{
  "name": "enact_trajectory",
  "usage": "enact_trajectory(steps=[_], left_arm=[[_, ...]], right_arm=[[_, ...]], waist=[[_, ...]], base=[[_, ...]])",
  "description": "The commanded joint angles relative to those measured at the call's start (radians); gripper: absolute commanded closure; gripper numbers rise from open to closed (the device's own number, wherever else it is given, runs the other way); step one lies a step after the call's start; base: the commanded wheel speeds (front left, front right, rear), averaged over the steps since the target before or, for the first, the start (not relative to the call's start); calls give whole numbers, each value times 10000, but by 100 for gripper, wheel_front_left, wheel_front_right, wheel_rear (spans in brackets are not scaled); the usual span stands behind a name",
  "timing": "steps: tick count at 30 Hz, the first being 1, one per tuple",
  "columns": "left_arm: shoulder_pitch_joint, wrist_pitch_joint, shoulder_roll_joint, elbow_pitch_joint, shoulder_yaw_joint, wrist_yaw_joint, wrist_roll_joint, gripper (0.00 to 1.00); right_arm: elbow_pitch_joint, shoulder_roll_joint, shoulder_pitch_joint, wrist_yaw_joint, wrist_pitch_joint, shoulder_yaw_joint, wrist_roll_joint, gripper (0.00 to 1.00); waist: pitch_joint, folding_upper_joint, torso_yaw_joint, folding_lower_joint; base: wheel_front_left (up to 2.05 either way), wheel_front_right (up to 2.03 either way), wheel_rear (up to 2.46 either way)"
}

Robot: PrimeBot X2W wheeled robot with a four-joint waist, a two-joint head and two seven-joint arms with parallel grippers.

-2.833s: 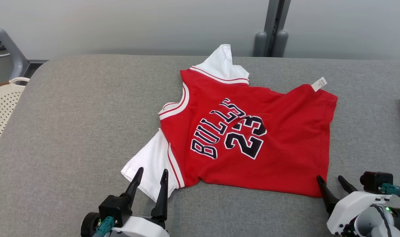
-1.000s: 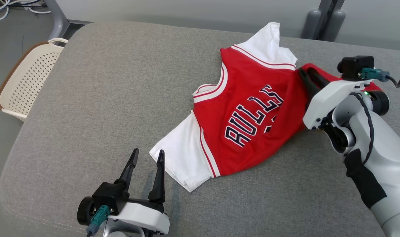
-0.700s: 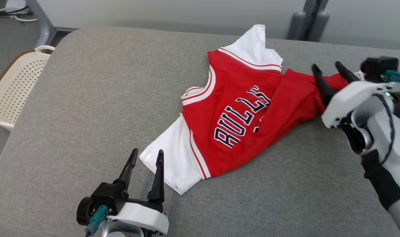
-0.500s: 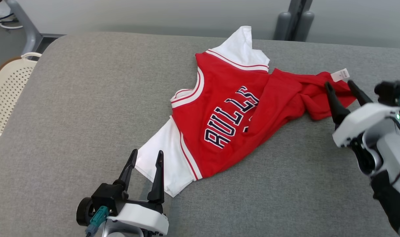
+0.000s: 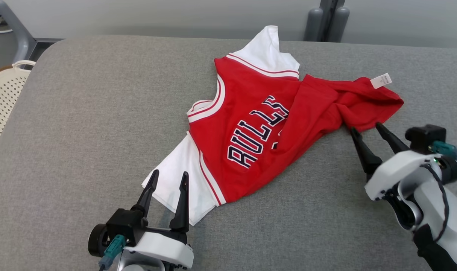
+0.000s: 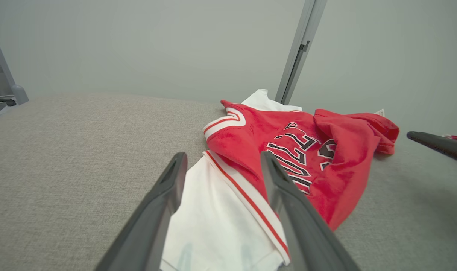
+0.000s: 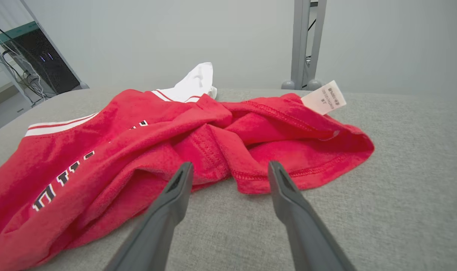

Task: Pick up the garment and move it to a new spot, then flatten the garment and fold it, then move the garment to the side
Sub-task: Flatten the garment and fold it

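Red Bulls jersey (image 5: 266, 124) mid-table, one hem corner turned over, both grippers empty.
It lies on the grey padded table (image 5: 81, 131), its hem end bunched below the size tag (image 5: 380, 80). The right gripper (image 5: 365, 127) sits just beside that hem, jaws apart; the left gripper (image 5: 169, 173), also spread, hovers at the white sleeve (image 5: 175, 184). Folding looks begun; the next move probably calls for smoothing the rumpled hem, then pinching the sleeve.

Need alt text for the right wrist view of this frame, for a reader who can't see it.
A red jersey with white trim lies bunched and creased on a grey padded surface, with a white label sticking up from its far hem. The right tool is open and grips nothing, its two dark fingers pointing at the crumpled near edge of the fabric.
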Motion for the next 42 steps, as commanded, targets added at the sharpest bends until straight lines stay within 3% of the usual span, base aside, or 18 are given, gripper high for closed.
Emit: enact_trajectory(steps=[1, 13, 20, 21, 22, 23, 24, 32, 38, 42], left_arm=[[-109, -15, 31, 13, 11, -51, 72, 0], [-216, -17, 30, 6, -200, 72, -131, 0], [-175, -17, 29, -14, -235, 109, -167, 0], [-168, -17, 29, -15, -234, 117, -161, 0], [-160, -17, 29, -14, -235, 120, -153, 0], [-152, -17, 29, 0, -244, 106, -140, 0], [-151, -17, 28, 14, -248, 99, -122, 0], [-76, -17, 33, 44, -163, 113, -13, 0], [60, -15, 32, 41, -58, 109, 44, 0], [143, -15, 31, 5, 17, 109, 89, 0]], right_arm=[[24, -5, -135, 3, 38, 31, -89, 0], [1668, 141, -1405, 3, 569, 931, -276, 0], [2617, 207, -1829, 3, 706, 1235, -119, 0], [2699, 235, -1885, 3, 706, 1279, -43, 40], [2763, 271, -1917, 3, 742, 1344, 0, 73], [2825, 310, -1933, 3, 762, 1399, 47, 96], [2857, 360, -1952, 3, 797, 1464, 134, 100], [2314, 305, -1846, 3, 93, 1991, 785, 100], [1087, -335, -1380, 3, -484, 2047, 1186, 100], [42, -824, -759, 3, -606, 1540, 1216, 100]], waist=[[37, 0, 53, 0], [259, 0, 1098, 0], [267, 0, 1278, 0], [270, 0, 1270, 0], [274, 0, 1257, 0], [278, 0, 1236, 0], [283, 0, 1210, 0], [196, 0, 819, 0], [3, 0, 379, 0], [-113, 0, 97, 0]], base=[[0, 0, 0], [0, 0, 0], [0, 0, 0], [0, 0, 0], [0, 0, 0], [0, 0, 0], [0, 0, 0], [0, 0, 0], [0, 0, 0], [0, 0, 0]])
